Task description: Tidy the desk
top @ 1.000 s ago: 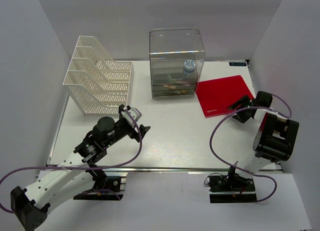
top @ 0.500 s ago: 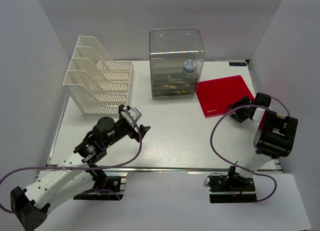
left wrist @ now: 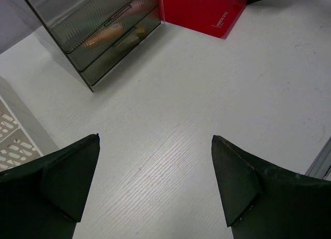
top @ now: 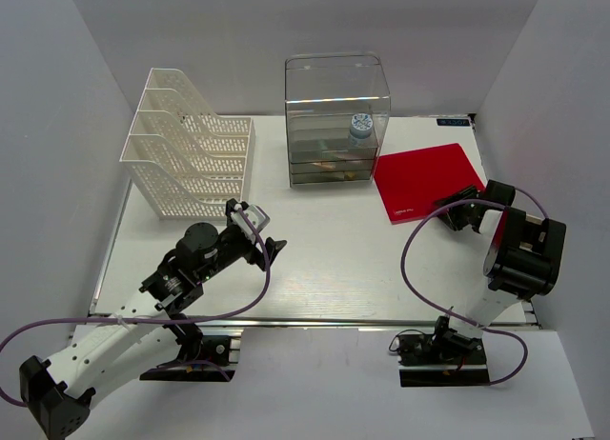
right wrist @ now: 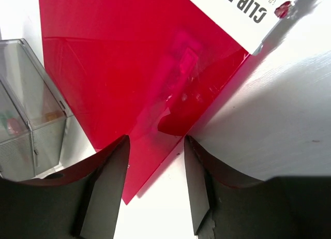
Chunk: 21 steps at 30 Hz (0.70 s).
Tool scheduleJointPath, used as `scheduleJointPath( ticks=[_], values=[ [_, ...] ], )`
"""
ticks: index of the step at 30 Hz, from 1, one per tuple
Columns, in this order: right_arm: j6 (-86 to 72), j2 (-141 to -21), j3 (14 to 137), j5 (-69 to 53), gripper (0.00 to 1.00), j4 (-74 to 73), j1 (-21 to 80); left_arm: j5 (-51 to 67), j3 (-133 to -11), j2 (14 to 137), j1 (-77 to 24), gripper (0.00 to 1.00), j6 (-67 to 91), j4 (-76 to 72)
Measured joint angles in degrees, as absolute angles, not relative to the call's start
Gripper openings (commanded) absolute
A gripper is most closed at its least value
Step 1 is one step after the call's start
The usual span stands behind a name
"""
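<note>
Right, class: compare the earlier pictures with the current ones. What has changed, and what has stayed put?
The right gripper, fingers apart at the red folder's edge, has crept slightly toward the front of the desk. Nothing was gripped or released. The folder, left gripper, file rack and drawer box look unmoved.

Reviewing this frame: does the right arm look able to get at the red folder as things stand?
Probably yes. The right gripper hangs right over a corner of the red folder, jaws apart, and nothing stands between them on the desk.
</note>
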<state>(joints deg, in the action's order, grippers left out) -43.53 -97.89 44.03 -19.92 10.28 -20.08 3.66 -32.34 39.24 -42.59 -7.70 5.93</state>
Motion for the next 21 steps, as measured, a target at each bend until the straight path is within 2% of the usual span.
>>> scheduleJointPath(
  ticks=[3,8,9,21],
  values=[
    [-44.38,-97.89,43.20,-20.08,0.50,11.88,-20.08,3.66,-32.34,39.24,-42.59,0.98,-7.73,5.96],
    [-45.04,-97.89,41.65,-20.14,0.40,14.31,-20.08,3.66,-32.34,39.13,-42.59,0.98,-7.86,5.96],
    [-45.17,-97.89,41.32,-20.16,0.36,14.70,-20.08,3.66,-32.34,39.11,-42.59,0.98,-7.92,5.93],
    [-46.39,-97.80,37.67,-20.82,0.19,19.97,-20.18,3.66,-32.34,38.98,-42.59,0.98,-8.12,5.96]
  ],
)
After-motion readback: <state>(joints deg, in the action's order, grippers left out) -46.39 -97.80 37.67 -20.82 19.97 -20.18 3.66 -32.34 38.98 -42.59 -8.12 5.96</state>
